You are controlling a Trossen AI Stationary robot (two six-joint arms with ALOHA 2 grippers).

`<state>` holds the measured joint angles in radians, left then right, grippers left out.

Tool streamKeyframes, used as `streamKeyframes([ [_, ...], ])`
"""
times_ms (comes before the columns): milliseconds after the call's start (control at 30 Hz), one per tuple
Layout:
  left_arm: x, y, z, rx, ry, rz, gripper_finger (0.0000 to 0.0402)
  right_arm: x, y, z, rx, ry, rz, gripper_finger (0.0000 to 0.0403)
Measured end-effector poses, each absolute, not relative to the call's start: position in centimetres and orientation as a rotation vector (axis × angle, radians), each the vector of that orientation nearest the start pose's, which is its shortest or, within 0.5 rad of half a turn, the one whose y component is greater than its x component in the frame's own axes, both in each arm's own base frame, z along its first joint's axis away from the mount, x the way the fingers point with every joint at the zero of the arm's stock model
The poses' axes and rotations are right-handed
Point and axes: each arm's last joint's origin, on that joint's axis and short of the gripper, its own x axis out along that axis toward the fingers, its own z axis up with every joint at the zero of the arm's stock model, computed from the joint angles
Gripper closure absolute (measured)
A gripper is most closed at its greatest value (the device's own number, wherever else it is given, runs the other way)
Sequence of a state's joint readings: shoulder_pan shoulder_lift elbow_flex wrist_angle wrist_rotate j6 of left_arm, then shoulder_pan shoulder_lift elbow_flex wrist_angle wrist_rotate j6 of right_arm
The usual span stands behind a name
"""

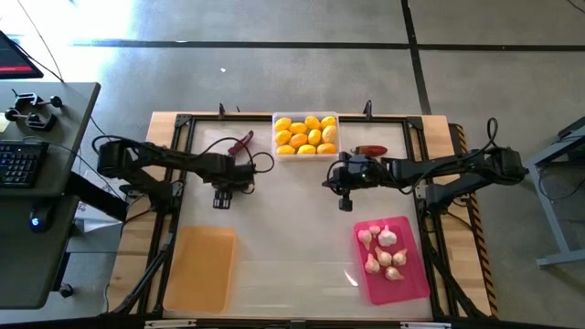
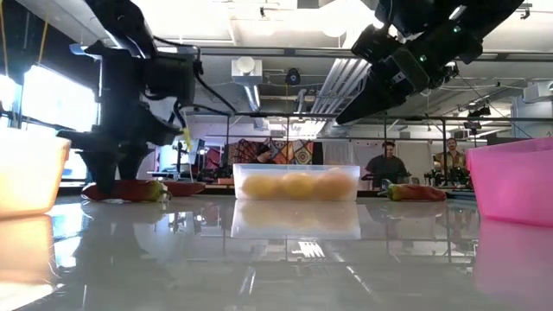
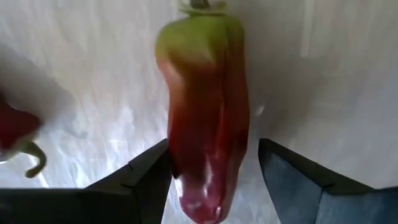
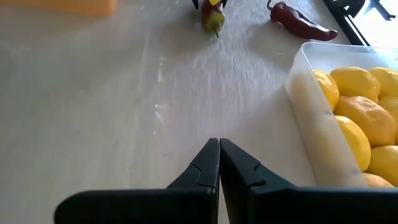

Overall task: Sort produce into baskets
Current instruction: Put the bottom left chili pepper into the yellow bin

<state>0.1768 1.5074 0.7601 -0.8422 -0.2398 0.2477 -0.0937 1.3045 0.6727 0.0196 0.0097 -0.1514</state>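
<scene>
My left gripper (image 3: 214, 155) points down, open, over the table's far left (image 1: 236, 174). A red chili with a green stem end (image 3: 205, 106) lies on the table between its fingers. A second chili (image 1: 239, 143) lies just beyond it, and a third (image 1: 370, 149) lies right of the clear basket (image 1: 306, 157), which is full of yellow fruits (image 1: 306, 134). My right gripper (image 4: 219, 146) hangs shut above the table near that basket (image 1: 329, 181) and holds nothing. Garlic bulbs (image 1: 386, 251) lie in the pink basket (image 1: 407, 283). My left gripper straddles the chili's red lower half from above, its fingers across the chili. One finger (image 3: 149, 171) stands right at the chili's side and I cannot tell whether it touches. The other finger (image 3: 292, 174) is clearly apart. The chili lies flat on the table.
The orange basket (image 1: 199, 267) sits at the near left with nothing in it. The table's middle is bare white surface (image 1: 292, 228). A desk with a keyboard (image 1: 23, 164) stands left of the table. People sit in the room behind (image 2: 384, 164).
</scene>
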Motion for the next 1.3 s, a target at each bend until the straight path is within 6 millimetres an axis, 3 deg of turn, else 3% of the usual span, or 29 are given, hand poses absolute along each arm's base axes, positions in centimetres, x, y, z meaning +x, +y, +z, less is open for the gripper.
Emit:
streamKeyframes([
  [167,21.5,4.5,14.7,0.238,1.667,0.087,0.0212,26.2,-2.5,20.6,-0.127,0.619,-0.052,0.0403],
  [367,21.6,4.4,15.0,0.233,1.665,0.069,0.0285,26.2,-2.5,20.6,-0.127,0.619,-0.052,0.0403],
  [533,22.7,4.6,16.7,0.226,1.630,0.051,0.0336,26.1,-2.5,20.6,-0.127,0.621,-0.052,0.0403],
  [700,24.1,4.0,19.3,0.243,1.584,0.018,0.0341,26.1,-2.5,20.5,-0.124,0.634,-0.051,0.0403],
  [900,24.5,1.1,22.7,0.278,1.614,-0.082,0.0336,25.9,-2.5,20.3,-0.123,0.655,-0.050,0.0403],
  [1000,24.2,-1.0,24.7,0.199,1.590,-0.116,0.0337,25.9,-2.5,20.3,-0.123,0.656,-0.050,0.0403],
  [1300,20.3,-7.3,28.7,-0.128,1.513,-0.145,0.0338,25.9,-2.5,20.3,-0.125,0.664,-0.051,0.0403],
])
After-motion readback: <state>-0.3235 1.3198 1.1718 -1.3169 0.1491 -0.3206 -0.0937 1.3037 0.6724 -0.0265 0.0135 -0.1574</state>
